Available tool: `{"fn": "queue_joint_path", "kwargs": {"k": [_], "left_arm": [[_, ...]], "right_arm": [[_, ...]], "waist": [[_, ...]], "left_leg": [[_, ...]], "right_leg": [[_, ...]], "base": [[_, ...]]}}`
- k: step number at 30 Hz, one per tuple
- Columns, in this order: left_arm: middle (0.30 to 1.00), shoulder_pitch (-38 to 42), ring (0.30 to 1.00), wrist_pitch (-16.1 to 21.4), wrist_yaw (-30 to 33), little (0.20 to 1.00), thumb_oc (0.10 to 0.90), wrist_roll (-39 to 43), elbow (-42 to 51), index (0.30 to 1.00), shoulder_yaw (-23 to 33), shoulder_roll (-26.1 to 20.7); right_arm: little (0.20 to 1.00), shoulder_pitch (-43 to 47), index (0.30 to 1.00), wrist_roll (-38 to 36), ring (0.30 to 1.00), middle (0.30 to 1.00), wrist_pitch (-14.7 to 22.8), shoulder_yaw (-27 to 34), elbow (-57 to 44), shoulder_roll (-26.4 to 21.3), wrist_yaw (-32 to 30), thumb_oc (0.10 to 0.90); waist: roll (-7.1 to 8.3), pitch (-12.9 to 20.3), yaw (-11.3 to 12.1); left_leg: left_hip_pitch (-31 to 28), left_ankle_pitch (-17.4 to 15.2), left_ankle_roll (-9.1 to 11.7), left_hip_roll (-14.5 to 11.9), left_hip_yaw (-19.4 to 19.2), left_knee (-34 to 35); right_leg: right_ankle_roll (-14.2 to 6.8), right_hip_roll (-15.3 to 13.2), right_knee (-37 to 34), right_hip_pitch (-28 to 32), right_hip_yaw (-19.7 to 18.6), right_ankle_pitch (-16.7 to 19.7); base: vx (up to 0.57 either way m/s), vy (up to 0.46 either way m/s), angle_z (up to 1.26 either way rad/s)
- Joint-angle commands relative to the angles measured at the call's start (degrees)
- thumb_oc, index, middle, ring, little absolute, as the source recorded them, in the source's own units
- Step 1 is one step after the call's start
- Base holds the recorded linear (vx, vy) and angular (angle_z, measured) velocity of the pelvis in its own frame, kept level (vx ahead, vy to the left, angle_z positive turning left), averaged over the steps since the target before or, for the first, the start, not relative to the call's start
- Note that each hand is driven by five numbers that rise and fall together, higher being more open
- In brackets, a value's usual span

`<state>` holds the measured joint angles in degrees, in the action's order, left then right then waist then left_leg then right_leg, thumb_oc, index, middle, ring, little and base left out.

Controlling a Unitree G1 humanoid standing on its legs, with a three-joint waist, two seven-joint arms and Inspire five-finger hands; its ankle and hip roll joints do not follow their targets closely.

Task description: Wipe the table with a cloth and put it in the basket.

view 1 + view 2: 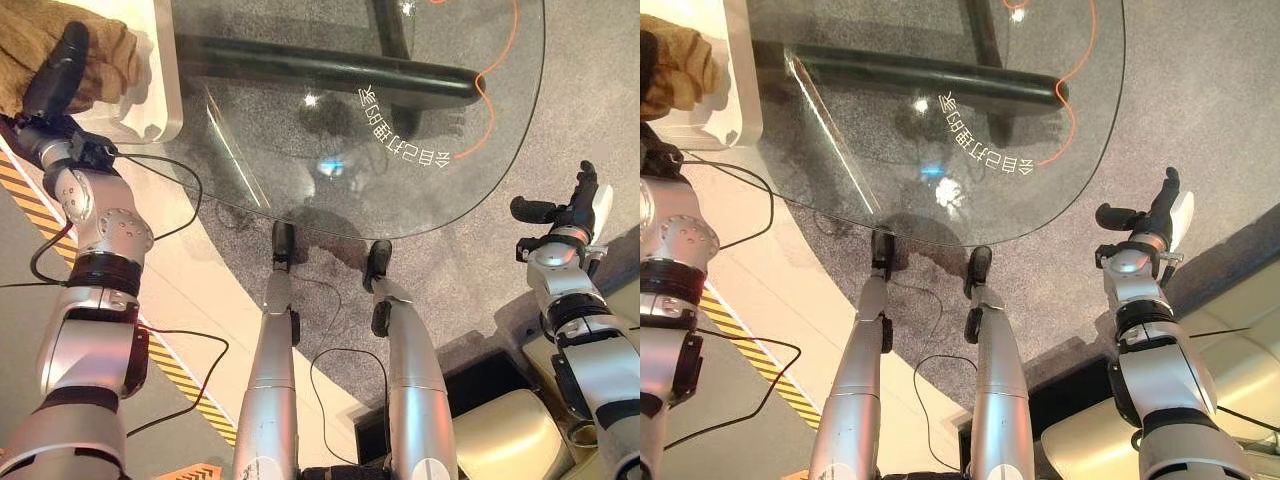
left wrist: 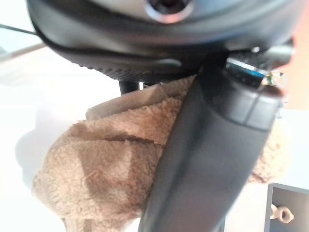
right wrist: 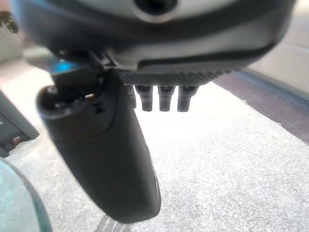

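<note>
Two hands are seen. The left hand (image 1: 58, 68) is raised at the far left, and a tan fleecy cloth (image 2: 101, 164) is gripped in it: in the left wrist view the dark thumb (image 2: 207, 159) is pressed across the bunched fabric. The fingers behind the cloth are hidden. The cloth is cut off by the frame edge in both eye views, and its far side cannot be made out. It is held over a pale, rounded-corner table top; only a corner of its smooth surface is shown, and whether the cloth touches it cannot be told. The right hand (image 1: 575, 205) is held out empty over the grey speckled carpet (image 1: 480, 270), well apart from the table, thumb spread and fingers loosely extended; in its wrist view the fingers are seen end-on, so their length is hard to read. The glass table (image 1: 500, 150) is rounded and transparent, with a dark tubular frame (image 1: 320, 70) seen through it.
</note>
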<state>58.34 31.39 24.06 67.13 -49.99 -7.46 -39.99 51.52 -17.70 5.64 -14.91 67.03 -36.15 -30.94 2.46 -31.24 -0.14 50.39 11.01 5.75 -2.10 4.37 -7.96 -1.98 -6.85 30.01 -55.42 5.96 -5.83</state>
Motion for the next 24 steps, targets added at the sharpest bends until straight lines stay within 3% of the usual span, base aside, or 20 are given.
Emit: {"fn": "queue_joint_path", "kwargs": {"k": [1,10,16,24], "left_arm": [[0.300,6.33,0.300,7.34,2.32,0.200,0.100,-7.30,-0.15,0.300,3.79,-7.06],[0.300,8.10,0.300,4.92,6.47,0.200,0.100,-13.14,-1.35,0.300,1.32,-8.16],[0.300,9.24,0.300,-3.15,10.54,0.200,0.100,-21.08,-3.95,0.300,-0.81,-8.80],[0.300,11.00,0.300,-10.31,12.57,0.200,0.100,-25.82,-8.21,0.300,-2.81,-10.12]], "right_arm": [[0.900,-1.19,0.900,-0.35,0.900,0.900,2.25,-1.13,0.93,-6.15,-1.34,0.800],[0.900,-1.09,0.900,-0.36,0.900,0.900,2.65,-1.49,1.44,-6.49,-1.06,0.800],[0.900,-0.56,0.900,-0.18,0.900,0.900,1.88,-2.14,0.99,-6.35,-0.89,0.800],[0.900,0.45,0.900,-0.29,0.900,0.900,1.98,-2.96,1.48,-6.60,-0.54,0.800]], "waist": [[-1.97,1.45,-0.81],[-1.92,1.45,-0.87],[-1.80,1.45,-0.95],[-1.72,1.45,-1.26]], "left_leg": [[-1.25,-9.89,-2.99,2.38,-2.11,-9.10],[-0.79,-10.11,-2.93,2.21,-2.08,-9.53],[-0.83,-10.60,-2.97,2.11,-1.98,-9.88],[-0.64,-10.70,-3.01,2.00,-2.06,-10.14]], "right_leg": [[-1.37,3.21,-12.77,6.23,-1.37,5.93],[-1.45,3.12,-12.49,5.85,-1.39,5.87],[-1.44,3.38,-11.97,5.83,-1.51,5.34],[-1.47,3.61,-11.73,5.58,-1.65,5.21]], "base": [[0.00,0.000,0.00],[0.01,0.001,0.00],[0.01,-0.001,0.00],[0.01,0.000,0.00]]}}
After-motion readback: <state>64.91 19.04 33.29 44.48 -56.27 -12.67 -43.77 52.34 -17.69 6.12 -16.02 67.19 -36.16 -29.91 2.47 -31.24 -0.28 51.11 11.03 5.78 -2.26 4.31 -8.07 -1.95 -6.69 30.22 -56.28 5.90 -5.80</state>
